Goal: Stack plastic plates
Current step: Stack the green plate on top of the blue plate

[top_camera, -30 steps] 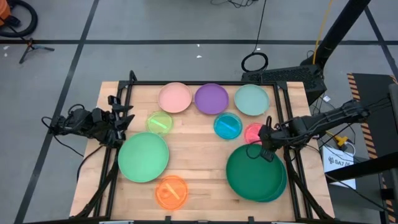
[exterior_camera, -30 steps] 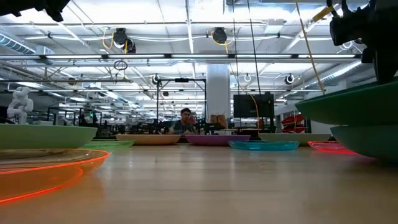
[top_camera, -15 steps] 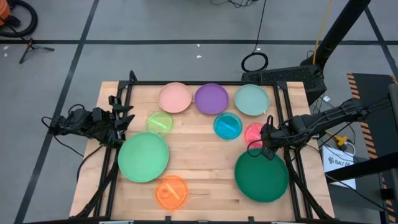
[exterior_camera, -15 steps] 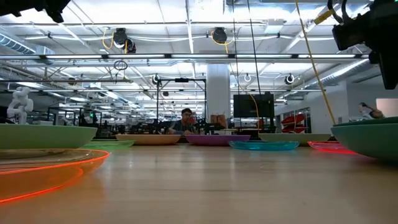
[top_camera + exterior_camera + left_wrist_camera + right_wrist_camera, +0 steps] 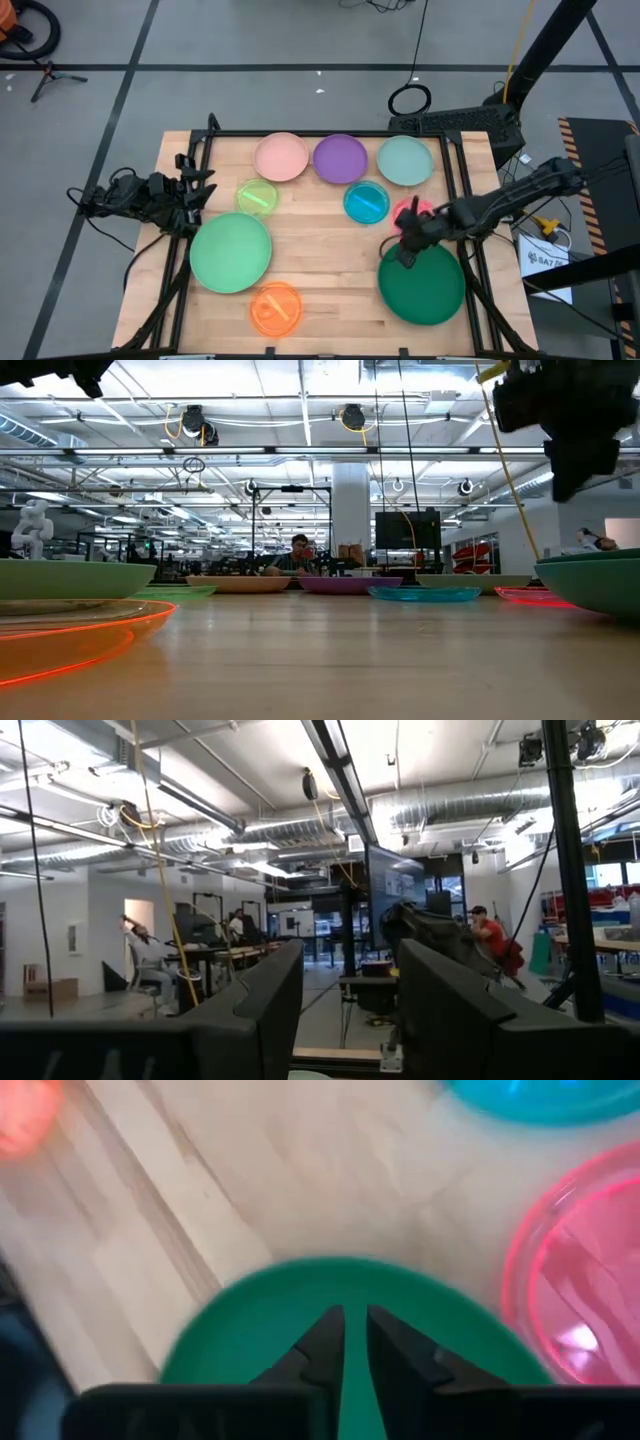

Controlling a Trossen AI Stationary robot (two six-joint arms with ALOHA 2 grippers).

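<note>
High view — right gripper [image 5: 405, 252] over dark green plate's [image 5: 425, 290] far rim, jaws seemingly near-closed, empty.

Pink [image 5: 281, 157], purple [image 5: 340, 158], mint [image 5: 405, 160] plates along far edge. Small yellow-green [image 5: 257, 197], blue [image 5: 366, 203], red [image 5: 411, 211], orange [image 5: 275, 308] scattered. Large light green [image 5: 231, 253] left, dark green [image 5: 424, 287] right.

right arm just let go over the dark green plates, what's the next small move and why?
Probably swing the right gripper toward the front, over the dark green plates. The dark green plates already sit nested on the table, and nothing is between the gripper's near-closed fingers. The left gripper waits at the left edge.
</note>
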